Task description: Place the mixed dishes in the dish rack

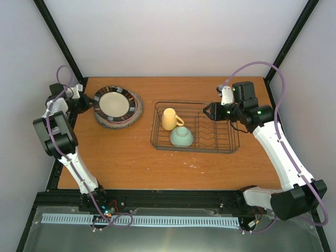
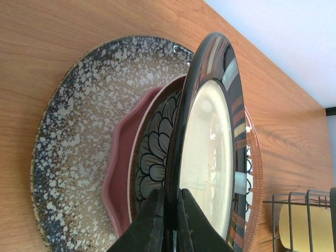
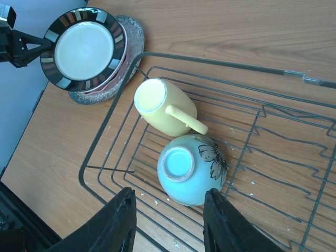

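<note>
My left gripper [image 1: 90, 103] [image 2: 169, 210] is shut on the near rim of the cream plate with a dark striped rim [image 1: 115, 103] [image 2: 210, 152] and holds that edge tilted up. Under it lie the brown petal-patterned plate [image 2: 156, 152], the pink plate and the speckled grey plate. The black wire dish rack [image 1: 194, 149] [image 3: 220, 61] holds the yellow mug [image 1: 169, 119] [image 3: 160, 107] and the mint-green bowl [image 1: 181, 137] [image 3: 191, 168] upside down. My right gripper [image 1: 207, 112] [image 3: 169, 220] is open and empty above the rack.
The plate stack sits at the table's far left corner. The rack's right half has upright prongs [image 1: 218, 131] with nothing in them. Black frame posts [image 1: 58, 37] stand at the back corners, and white walls close in the back and sides.
</note>
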{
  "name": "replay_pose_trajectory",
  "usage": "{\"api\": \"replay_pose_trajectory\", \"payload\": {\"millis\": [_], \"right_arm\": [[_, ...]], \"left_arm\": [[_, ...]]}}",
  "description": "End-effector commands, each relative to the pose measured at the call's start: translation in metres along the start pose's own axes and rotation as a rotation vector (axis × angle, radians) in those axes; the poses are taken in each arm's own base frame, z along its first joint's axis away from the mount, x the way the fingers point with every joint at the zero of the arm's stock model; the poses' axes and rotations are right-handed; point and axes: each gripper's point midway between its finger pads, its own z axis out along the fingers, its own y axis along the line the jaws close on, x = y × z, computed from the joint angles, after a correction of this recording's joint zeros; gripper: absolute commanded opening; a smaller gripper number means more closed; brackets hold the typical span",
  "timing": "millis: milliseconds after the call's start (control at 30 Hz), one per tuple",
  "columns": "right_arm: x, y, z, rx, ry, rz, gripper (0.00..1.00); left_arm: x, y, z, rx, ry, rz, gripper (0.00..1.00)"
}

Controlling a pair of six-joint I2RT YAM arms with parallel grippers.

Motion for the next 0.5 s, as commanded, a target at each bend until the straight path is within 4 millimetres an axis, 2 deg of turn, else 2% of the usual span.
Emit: {"api": "replay_pose_trajectory", "payload": {"millis": [0,233,467], "right_arm": [[-0.004,0.001,0.001,-0.020,-0.012,0.010,0.37],[-0.002,0.005,0.010,-0.061,-0.001,0.020,0.37],[-0.007,0.029,0.018,-0.230,-0.008,0.001,0.37]], "left_arm": [[-0.016,-0.050,-0.018,0.163,-0.060,0.112,0.00],[-0.008,-0.060,-0.023,0.347,-0.074,0.109,0.01],[-0.002,-0.093,-0.042,0.514,-0.091,0.160,0.01]]}}
